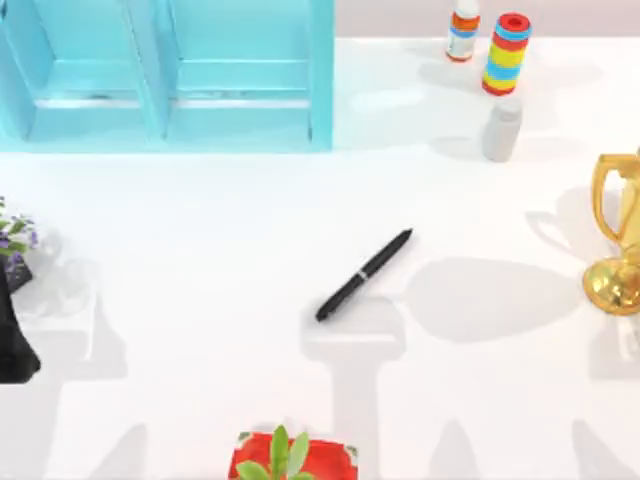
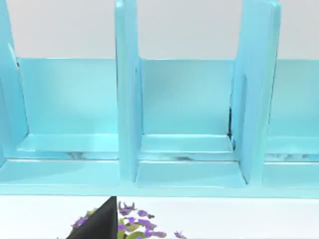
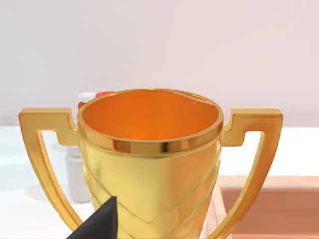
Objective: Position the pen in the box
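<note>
Both AgileX arms parked at the table's edges; fingers open or shut cannot be told.

The left gripper (image 1: 15, 340) sits at the table's left edge beside purple flowers (image 1: 14, 235). The pen (image 1: 364, 275) lies flat and untouched mid-table, its long axis diagonal, one end toward the near left, the other toward the far right. Nothing done yet: grasping and placing remain, in the blue divided box (image 1: 322, 80) at far left.
</note>
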`<control>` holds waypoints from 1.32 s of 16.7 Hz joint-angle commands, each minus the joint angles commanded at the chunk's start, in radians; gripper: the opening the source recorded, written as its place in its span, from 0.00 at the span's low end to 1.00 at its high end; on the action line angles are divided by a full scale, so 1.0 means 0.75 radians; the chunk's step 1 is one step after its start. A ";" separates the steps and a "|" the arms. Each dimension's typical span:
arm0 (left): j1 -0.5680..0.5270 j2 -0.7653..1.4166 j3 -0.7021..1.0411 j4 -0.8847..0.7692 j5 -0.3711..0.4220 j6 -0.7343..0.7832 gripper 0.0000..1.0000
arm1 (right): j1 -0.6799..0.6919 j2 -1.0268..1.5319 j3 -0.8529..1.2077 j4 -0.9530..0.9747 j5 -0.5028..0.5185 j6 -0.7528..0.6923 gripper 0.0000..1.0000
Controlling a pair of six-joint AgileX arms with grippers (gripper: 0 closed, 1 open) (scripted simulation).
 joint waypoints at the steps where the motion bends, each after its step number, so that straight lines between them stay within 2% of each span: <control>1: 0.000 0.000 0.000 0.000 0.000 0.000 1.00 | 0.000 0.000 0.000 0.000 0.000 0.000 1.00; 4: 0.000 0.000 0.000 0.000 0.000 0.000 1.00 | 0.030 0.035 0.039 -0.016 -0.008 0.038 1.00; 7: 0.000 0.000 0.000 0.000 0.000 0.000 1.00 | 0.139 0.180 0.190 -0.068 -0.036 0.188 1.00; 10: 0.000 0.000 0.000 0.000 0.000 0.000 1.00 | 0.279 0.431 0.441 -0.136 -0.070 0.441 1.00; 16: 0.000 0.000 0.000 0.000 0.000 0.000 1.00 | 0.494 1.055 1.065 -0.276 -0.125 1.092 1.00; 22: 0.000 0.000 0.000 0.000 0.000 0.000 1.00 | 0.620 1.641 1.361 -0.403 -0.159 1.440 1.00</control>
